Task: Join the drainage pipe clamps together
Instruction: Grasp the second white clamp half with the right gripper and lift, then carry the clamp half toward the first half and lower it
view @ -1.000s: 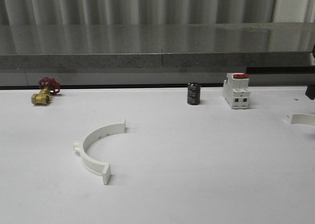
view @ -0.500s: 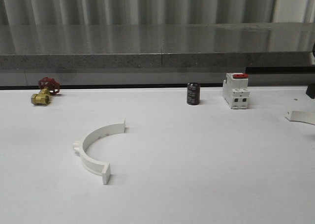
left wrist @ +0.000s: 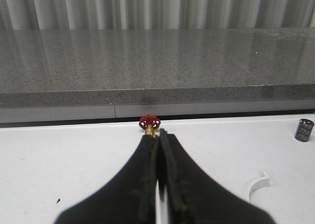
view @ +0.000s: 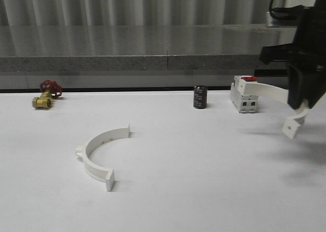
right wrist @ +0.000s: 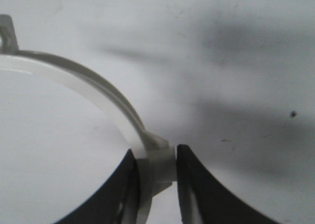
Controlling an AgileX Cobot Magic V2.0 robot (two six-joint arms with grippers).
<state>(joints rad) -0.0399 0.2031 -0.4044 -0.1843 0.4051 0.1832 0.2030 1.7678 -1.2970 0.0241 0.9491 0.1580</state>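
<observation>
- My right gripper (right wrist: pixel 156 177) pinches one clamp (right wrist: pixel 93 93) at the side lug; both fingers (right wrist: pixel 189 184) press against the white plastic; in the front view that gripper (view: pixel 304 103) hangs above the table (view: pixel 204 191) on the right, holding this half-ring (view: pixel 277 97) clear of the surface, one end tab tilted down, the other end near the breaker (view: pixel 244 94)
- My left gripper (left wrist: pixel 158 184) is pressed together, nothing between its fingers (left wrist: pixel 142 184); it points toward the valve (left wrist: pixel 149 124)
- The other clamp (view: pixel 100 154) lies flat on the table, left of centre, open side facing right, well apart from the held one; one end of it (left wrist: pixel 257 184) shows in the left wrist view
- The black cylinder (view: pixel 200 97) stands upright just left of the breaker; the valve (view: pixel 46 95) sits at the far left
</observation>
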